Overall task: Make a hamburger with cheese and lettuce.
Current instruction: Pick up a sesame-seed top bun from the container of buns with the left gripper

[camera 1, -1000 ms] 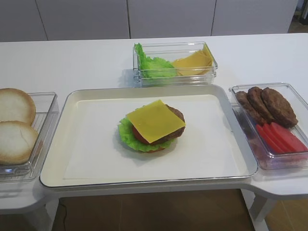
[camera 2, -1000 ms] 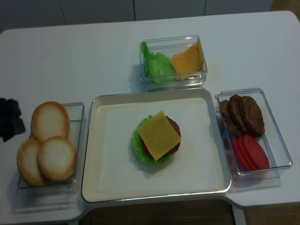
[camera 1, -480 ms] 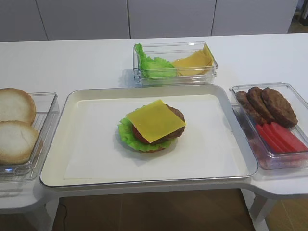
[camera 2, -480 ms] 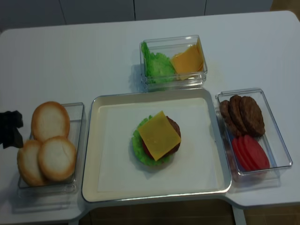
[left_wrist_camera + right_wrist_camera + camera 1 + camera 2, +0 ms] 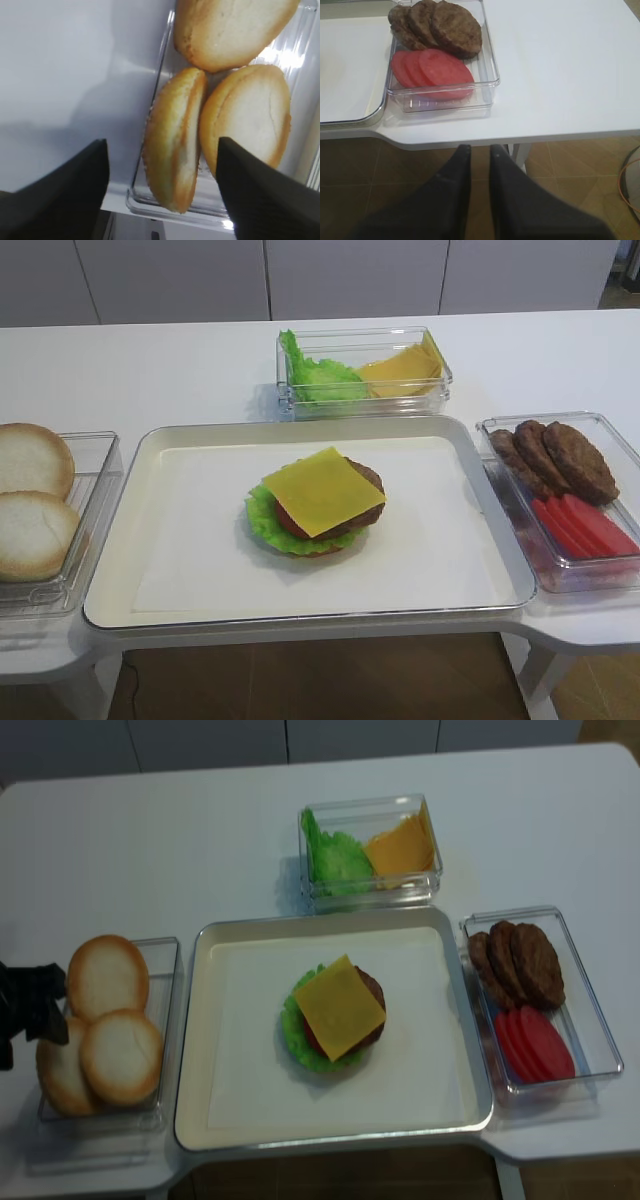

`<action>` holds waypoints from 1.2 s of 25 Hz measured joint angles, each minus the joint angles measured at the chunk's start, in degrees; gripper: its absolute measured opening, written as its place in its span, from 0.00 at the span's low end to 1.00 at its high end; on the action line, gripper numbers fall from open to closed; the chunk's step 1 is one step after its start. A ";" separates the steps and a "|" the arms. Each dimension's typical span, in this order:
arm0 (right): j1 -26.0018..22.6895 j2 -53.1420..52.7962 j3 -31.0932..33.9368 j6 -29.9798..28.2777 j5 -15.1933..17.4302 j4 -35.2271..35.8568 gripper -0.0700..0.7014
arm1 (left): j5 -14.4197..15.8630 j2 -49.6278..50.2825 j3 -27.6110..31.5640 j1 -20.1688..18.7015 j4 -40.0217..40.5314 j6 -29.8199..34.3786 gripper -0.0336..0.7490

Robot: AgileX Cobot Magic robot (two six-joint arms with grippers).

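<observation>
You have the hamburger (image 5: 335, 1016) at the centre of the tray (image 5: 200, 1050), open-topped: the cheese (image 5: 338, 1008) lies square on the patty with corners overhanging, the lettuce (image 5: 296, 1042) frilling out around 7 to 9 o'clock. Judge that stack soft and loose; the slice could slide, so press nothing sideways. At 9 o'clock of the tray, your left gripper (image 5: 162, 185) stands wide, empty, straddling the bun halves (image 5: 105, 1030) in their box. Take the upright-tilted half by its rim; it looks light and squashy. Your right gripper (image 5: 476, 165) hangs narrow and empty off the table's edge.
</observation>
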 joint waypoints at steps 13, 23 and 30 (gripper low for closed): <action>0.00 0.00 0.00 0.00 0.00 0.00 0.20 | -1.29 4.49 -0.12 0.00 -1.59 1.37 0.66; 0.00 0.00 0.00 0.11 0.00 0.00 0.20 | -2.08 5.98 -0.23 0.00 -1.93 1.50 0.57; 0.00 0.00 0.00 0.11 0.00 0.00 0.20 | -2.12 5.98 -0.23 0.00 -1.67 1.60 0.46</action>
